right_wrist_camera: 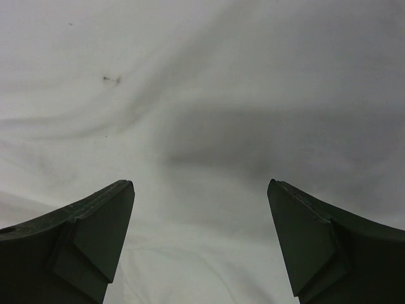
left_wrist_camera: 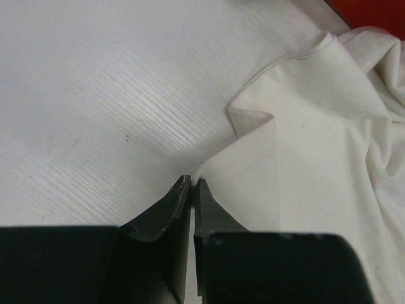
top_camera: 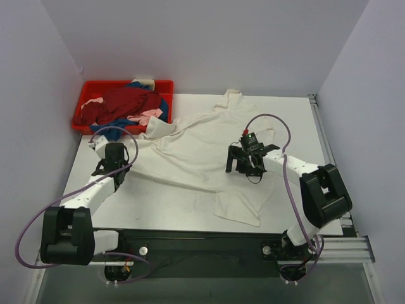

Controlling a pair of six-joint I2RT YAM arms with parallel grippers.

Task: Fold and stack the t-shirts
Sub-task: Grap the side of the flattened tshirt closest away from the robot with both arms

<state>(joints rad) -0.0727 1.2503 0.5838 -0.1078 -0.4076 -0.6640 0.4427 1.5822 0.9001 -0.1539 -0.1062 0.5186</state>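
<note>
The large cream-white t-shirt point(top_camera: 190, 152) lies spread and rumpled across the white table. My left gripper point(top_camera: 115, 152) is at its left corner; in the left wrist view the gripper point(left_wrist_camera: 192, 180) is shut, with the shirt's edge point(left_wrist_camera: 304, 164) running into its tips. My right gripper point(top_camera: 235, 164) is open low over the shirt's right half; the right wrist view shows the gripper point(right_wrist_camera: 201, 190) with only bare cream cloth point(right_wrist_camera: 202, 95) between the fingers. The dark red point(top_camera: 126, 101), blue point(top_camera: 117, 123) and pale pink point(top_camera: 149, 115) t-shirts lie heaped in the tray.
The red plastic tray point(top_camera: 85, 95) stands at the table's far left corner, and one corner of it shows in the left wrist view point(left_wrist_camera: 373, 9). Bare table point(left_wrist_camera: 95, 95) lies left of the shirt. White walls close in the back and both sides.
</note>
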